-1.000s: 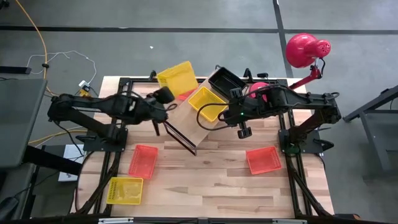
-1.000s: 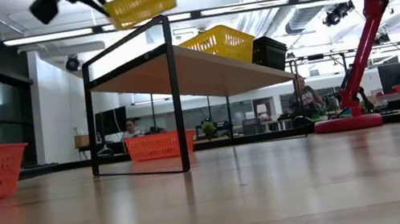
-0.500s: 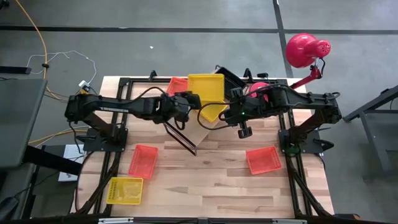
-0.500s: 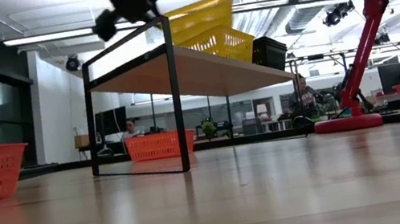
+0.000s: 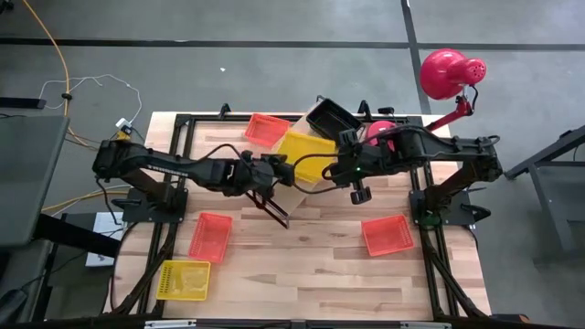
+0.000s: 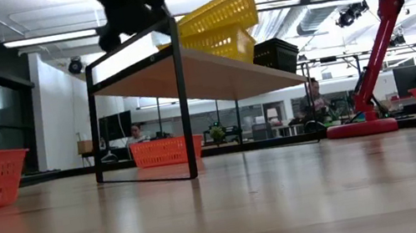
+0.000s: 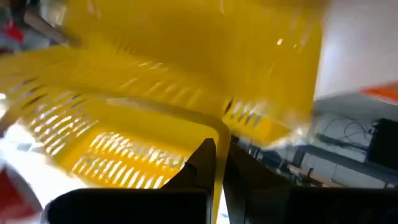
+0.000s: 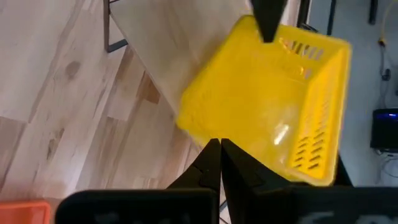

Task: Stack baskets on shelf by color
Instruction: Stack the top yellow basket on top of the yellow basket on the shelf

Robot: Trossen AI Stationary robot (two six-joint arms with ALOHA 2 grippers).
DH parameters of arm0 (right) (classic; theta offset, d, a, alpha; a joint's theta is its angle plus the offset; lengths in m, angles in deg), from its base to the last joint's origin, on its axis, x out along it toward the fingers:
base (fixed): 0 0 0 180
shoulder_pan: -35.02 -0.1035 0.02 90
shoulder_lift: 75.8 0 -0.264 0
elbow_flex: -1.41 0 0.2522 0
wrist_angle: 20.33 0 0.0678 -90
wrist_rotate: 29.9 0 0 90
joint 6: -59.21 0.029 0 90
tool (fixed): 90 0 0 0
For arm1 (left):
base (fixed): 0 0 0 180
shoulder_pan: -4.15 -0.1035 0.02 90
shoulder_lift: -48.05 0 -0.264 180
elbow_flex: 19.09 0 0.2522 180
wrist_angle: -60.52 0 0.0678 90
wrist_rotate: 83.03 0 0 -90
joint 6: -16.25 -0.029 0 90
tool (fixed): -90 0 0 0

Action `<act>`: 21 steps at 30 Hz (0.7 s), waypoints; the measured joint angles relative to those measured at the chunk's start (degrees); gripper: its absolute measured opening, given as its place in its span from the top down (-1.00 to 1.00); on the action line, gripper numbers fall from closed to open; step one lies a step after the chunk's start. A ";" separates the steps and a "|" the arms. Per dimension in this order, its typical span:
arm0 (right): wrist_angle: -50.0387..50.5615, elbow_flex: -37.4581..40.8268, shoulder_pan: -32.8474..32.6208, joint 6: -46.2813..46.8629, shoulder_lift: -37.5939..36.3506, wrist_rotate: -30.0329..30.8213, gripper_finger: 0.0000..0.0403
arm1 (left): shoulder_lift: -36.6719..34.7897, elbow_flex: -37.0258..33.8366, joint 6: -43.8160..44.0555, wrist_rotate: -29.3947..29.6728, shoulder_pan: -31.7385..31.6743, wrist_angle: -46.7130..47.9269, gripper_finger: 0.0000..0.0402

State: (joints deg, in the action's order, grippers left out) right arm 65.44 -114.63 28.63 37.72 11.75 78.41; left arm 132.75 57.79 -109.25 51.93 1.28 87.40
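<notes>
On the shelf (image 5: 294,185), left gripper (image 7: 219,163) clamped on yellow basket (image 5: 306,153) nested in another; right gripper (image 8: 219,163) closed, empty.

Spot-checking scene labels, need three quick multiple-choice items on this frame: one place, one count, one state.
1. Where is the black basket?
A. On the shelf, beside the yellow ones
B. On the tabletop at the front edge
C. In the right gripper

2. How many orange baskets are in view?
A. One
B. Three
C. Five

3. What is the left gripper doing?
A. Open above the bare table
B. Shut on a yellow basket's rim
C. Shut on an orange basket

Answers:
1. A: the black basket sits on the shelf next to the yellow stack.
2. B: orange baskets all show from above.
3. B: the left gripper pinches the top yellow basket; the right gripper holds nothing.
</notes>
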 joint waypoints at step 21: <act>-8.52 0.00 -0.28 10.41 -0.01 8.22 1.00 | -6.34 -1.45 5.98 2.94 2.37 -4.20 1.00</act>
State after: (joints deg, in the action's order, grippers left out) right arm 56.92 -114.63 28.35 48.13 11.74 86.63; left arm 126.42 56.34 -103.27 54.87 3.65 83.20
